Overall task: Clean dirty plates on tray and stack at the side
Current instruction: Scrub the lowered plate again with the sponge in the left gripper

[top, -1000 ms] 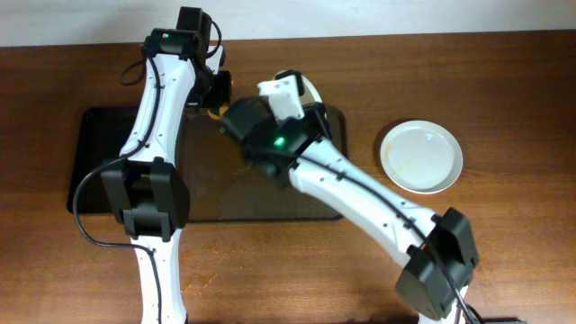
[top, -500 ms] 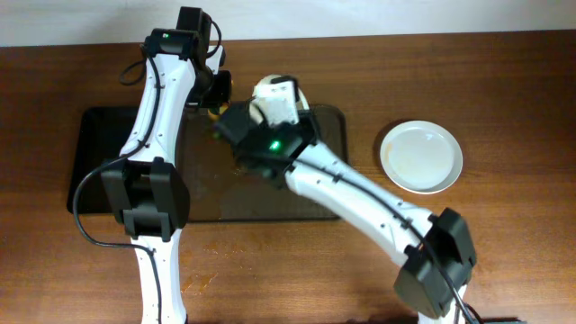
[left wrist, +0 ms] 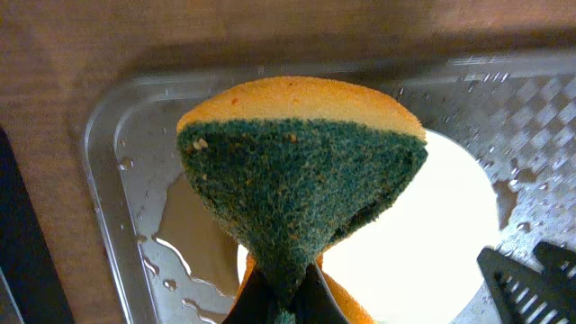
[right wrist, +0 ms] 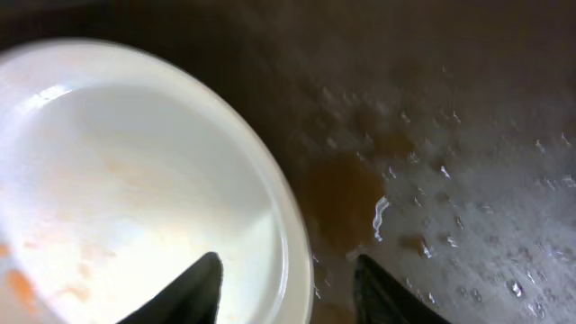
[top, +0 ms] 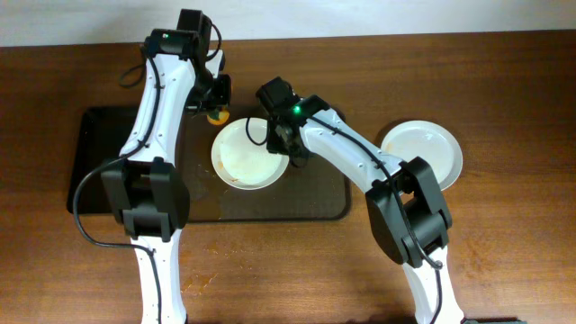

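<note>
A white plate [top: 247, 155] with faint orange streaks lies flat on the dark tray [top: 99, 171]. My right gripper [top: 284, 148] is open at its right rim. In the right wrist view the gripper [right wrist: 286, 265] has one finger over the plate [right wrist: 135, 180] and the other over the wet tray [right wrist: 450, 180]. My left gripper [top: 216, 104] is shut on a folded green-and-orange sponge [top: 217, 115] just above the plate's far edge. The left wrist view shows the gripper [left wrist: 286, 301], the sponge [left wrist: 301, 171] and the plate [left wrist: 450, 234]. A second white plate [top: 420, 156] sits on the table at the right.
Brownish water is pooled on the tray by the plate [right wrist: 342, 193], and the tray's far corner is wet with drops [left wrist: 162, 243]. The tray's raised rim [left wrist: 99, 153] runs close behind the sponge. The right arm spans the tray's right end.
The plate, which was held up under the right wrist near the tray's far edge, now lies flat on the tray. The right gripper has swung round and opened. The left arm has barely moved.
</note>
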`<state>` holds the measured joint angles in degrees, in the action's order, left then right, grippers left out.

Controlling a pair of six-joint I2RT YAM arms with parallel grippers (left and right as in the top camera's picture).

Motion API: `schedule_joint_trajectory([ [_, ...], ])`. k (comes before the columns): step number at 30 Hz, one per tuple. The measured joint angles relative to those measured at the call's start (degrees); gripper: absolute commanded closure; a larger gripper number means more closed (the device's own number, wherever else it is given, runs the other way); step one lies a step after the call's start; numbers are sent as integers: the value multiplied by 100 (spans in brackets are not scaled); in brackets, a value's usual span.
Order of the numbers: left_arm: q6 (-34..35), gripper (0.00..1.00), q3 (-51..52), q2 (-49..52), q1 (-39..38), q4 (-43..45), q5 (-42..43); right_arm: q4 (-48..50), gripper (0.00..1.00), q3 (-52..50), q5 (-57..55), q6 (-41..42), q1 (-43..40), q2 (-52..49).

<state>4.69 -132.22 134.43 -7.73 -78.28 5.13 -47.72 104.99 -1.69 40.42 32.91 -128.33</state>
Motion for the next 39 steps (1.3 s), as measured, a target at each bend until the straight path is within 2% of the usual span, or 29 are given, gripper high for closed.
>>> schedule_joint_trajectory([
  [2,28,99,313,0,0,-39,0,595,51,2,487,-422,-201,-26],
  [6,334,99,1016,11,0,46,2,859,63,0,1506,-1207,-680,-326],
  [9,483,99,1102,11,0,52,31,903,77,0,1893,-1237,-688,-612],
  [11,544,99,1102,11,0,50,111,898,94,2,1974,-1121,-662,-621],
  [12,546,99,1102,11,0,50,153,890,95,2,1991,-1054,-660,-634],
  [17,782,99,1200,11,0,39,223,1008,96,0,2050,-378,-658,-664],
  [19,1182,99,1480,11,0,212,243,1036,96,0,1915,291,-660,-664],
  [21,1626,99,1764,11,-2,684,247,1091,96,0,1803,584,-660,-669],
  [23,1971,99,2006,11,-46,1067,256,1097,96,0,1749,719,-660,-669],
  [26,2133,99,2170,11,-310,1272,173,1095,96,0,1696,756,-660,-669],
  [31,1626,99,2194,9,-844,946,44,1095,96,0,1674,765,-660,-669],
  [34,929,99,2203,9,-986,625,42,1082,96,0,1657,752,-660,-669],
  [37,503,99,2203,9,-940,570,-2,1071,96,0,1661,743,-656,-669],
  [39,476,99,2203,9,-833,601,-369,1069,96,0,1679,763,-629,-669],
])
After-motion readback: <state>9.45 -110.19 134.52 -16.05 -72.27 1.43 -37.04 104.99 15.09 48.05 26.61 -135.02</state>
